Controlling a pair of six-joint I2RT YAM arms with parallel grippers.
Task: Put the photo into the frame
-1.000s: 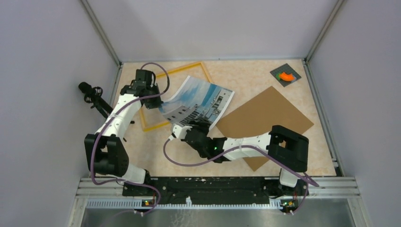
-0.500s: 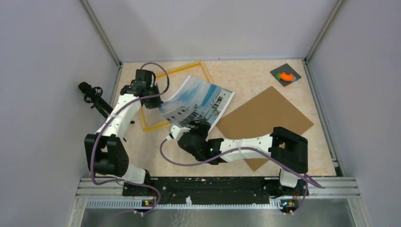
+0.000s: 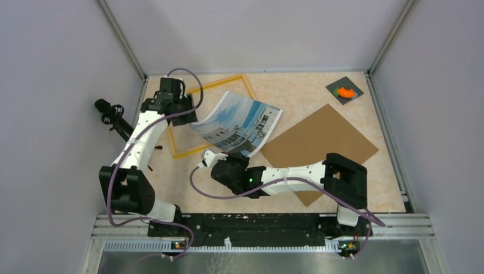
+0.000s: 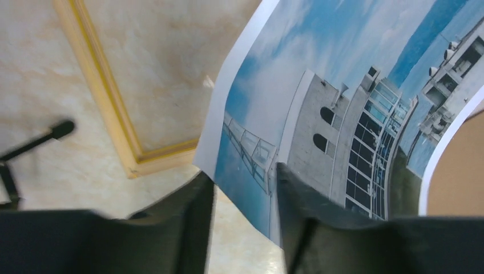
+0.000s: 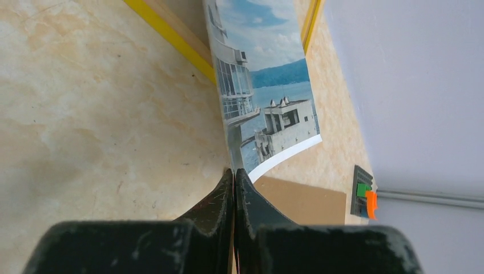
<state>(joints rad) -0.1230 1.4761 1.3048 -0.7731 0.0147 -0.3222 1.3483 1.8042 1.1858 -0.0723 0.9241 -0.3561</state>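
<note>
The photo, a building against blue sky, lies tilted over the right side of the yellow frame, its right end beside the brown board. My right gripper is shut on the photo's near edge; in the right wrist view the photo rises straight out of the closed tips, with the frame beyond. My left gripper stands open at the photo's left corner. In the left wrist view its fingers are apart, the photo passing behind the right one, not pinched, and the frame's corner lies to the left.
A plain brown backing board lies right of the photo, partly under my right arm. A small grey plate with an orange piece sits at the back right corner. Walls close in the table on three sides.
My left gripper has opened, let go of the photo's left edge and drawn back a little. My right gripper has shut on the photo's near edge.
</note>
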